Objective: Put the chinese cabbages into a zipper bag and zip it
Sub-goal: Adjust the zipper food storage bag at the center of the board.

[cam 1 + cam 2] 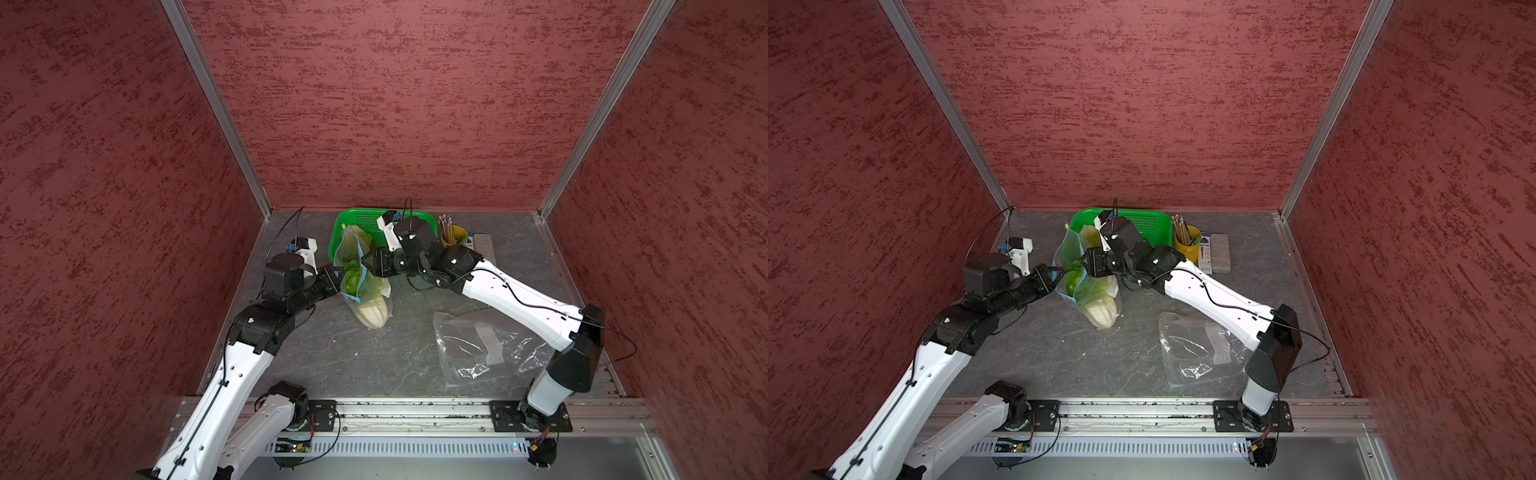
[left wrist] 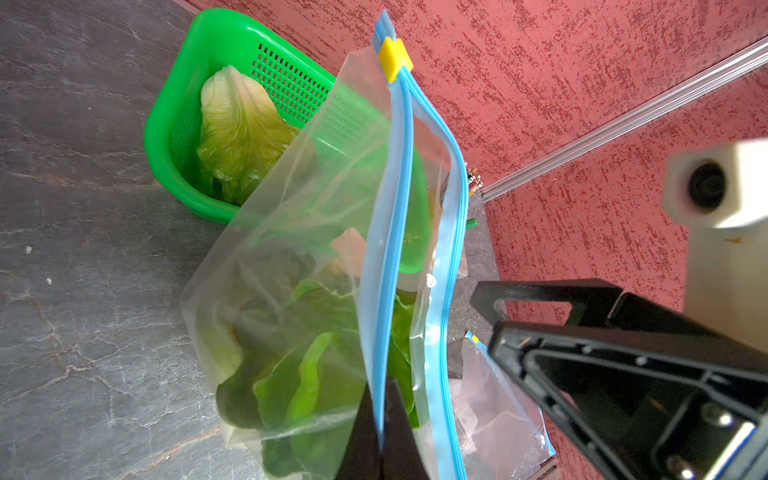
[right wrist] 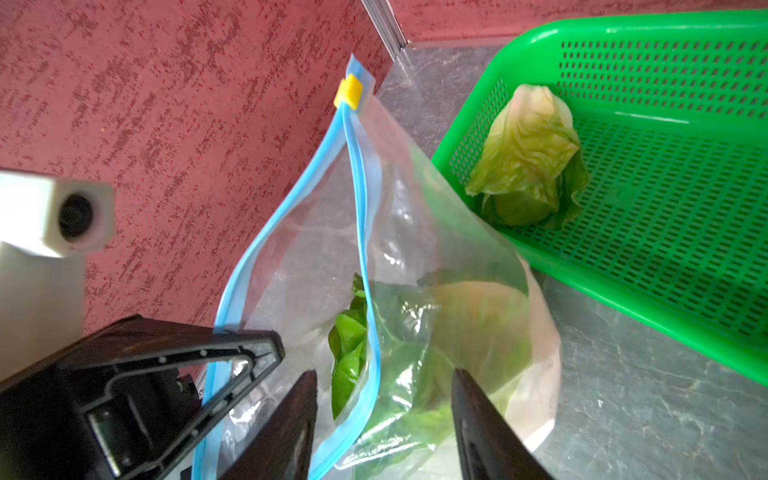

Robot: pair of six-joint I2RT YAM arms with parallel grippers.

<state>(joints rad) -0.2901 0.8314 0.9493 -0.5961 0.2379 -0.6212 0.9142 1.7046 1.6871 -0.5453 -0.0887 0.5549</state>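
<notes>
Holding the zipper bag [image 1: 360,286] up by its mouth, with the bottom resting on the table [image 1: 374,365], the left gripper [image 2: 380,386] is clenching one blue rim from nine o'clock of the bag. The right gripper [image 3: 382,374] is reaching in from two o'clock with its jaws standing apart. The other blue rim is passing between them, but they are grasping nothing. The cabbage heads [image 3: 478,328] are lying inside the bag; I am judging them to be two, although the leaves are overlapping and the count is not sure. One last cabbage [image 3: 528,158] is waiting in the green basket [image 3: 665,23], at twelve o'clock of the bag and just beside it. The yellow slider [image 3: 350,91] is sitting at the far end of the open zip, so the closing is not yet begun. In my judgement the task is standing somewhat past halfway: one head and the zipping are remaining.
</notes>
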